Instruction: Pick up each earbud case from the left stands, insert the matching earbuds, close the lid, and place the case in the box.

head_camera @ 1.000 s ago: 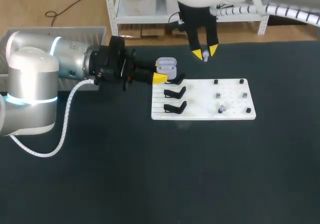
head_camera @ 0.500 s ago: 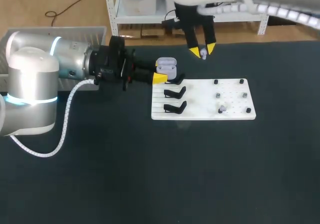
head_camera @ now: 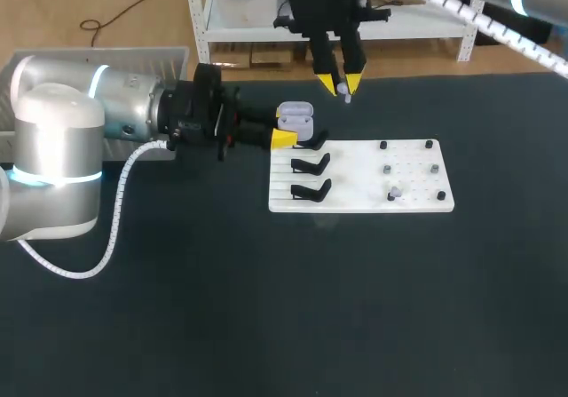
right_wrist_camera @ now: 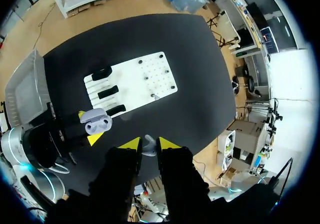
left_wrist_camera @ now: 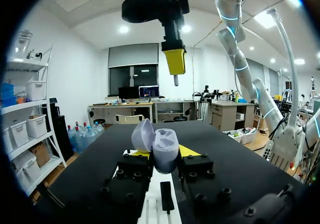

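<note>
My left gripper (head_camera: 287,127) comes in from the left, shut on a pale lilac earbud case (head_camera: 295,119) whose lid stands open; in the left wrist view the earbud case (left_wrist_camera: 161,148) sits upright between the yellow tips of the left gripper (left_wrist_camera: 161,156). My right gripper (head_camera: 340,84) hangs above and to the right of the case, shut on a small white earbud (head_camera: 346,98). In the right wrist view the earbud (right_wrist_camera: 148,146) shows between the yellow tips of the right gripper (right_wrist_camera: 149,144), with the case (right_wrist_camera: 96,123) far below. Another earbud (head_camera: 395,194) lies on the white board (head_camera: 355,197).
The white board carries three empty black stands (head_camera: 311,162) (head_camera: 311,189) on its left side and several small black pegs (head_camera: 429,145) on its right. A grey box (head_camera: 133,59) sits at the back left, behind my left arm.
My right gripper has moved left and towards the back with the earbud, ending nearer above the case. The left arm and case have stayed still.
</note>
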Controlling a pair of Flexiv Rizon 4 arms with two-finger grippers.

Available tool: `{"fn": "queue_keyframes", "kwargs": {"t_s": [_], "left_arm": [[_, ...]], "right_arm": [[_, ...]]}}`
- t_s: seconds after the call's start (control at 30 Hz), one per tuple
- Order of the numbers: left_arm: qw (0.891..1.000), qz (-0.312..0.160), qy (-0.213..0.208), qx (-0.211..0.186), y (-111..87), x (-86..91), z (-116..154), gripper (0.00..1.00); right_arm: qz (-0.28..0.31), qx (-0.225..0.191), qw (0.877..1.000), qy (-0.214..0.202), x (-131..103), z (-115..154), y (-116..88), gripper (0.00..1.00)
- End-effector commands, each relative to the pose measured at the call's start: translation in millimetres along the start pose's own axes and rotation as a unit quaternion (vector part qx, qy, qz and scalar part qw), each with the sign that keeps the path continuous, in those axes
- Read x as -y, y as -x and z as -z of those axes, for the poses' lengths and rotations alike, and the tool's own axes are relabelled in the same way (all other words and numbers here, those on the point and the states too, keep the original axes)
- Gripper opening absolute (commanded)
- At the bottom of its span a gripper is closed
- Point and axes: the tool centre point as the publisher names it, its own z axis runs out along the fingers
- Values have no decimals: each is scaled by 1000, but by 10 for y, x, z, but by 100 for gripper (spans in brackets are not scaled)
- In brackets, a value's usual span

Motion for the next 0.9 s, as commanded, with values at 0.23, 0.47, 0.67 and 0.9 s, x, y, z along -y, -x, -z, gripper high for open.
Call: {"fn": "queue_keyframes", "kwargs": {"t_s": [0.23, 0.47, 0.67, 0.9], "left_arm": [[1000, 0, 0, 0, -3, -3, -1, 0], [1000, 0, 0, 0, -3, -3, -1, 0], [1000, -4, 0, 2, -1, 9, -31, 0], [1000, -11, 2, 11, 11, 17, -148, 0]], "right_arm": [[1, -19, 1000, -1, 1, 18, 34, 0], [3, 7, 1000, 22, -87, 114, -43, 0], [11, 22, 999, 34, -127, 154, -127, 0], [9, 47, 997, 53, -115, 114, -255, 0]]}}
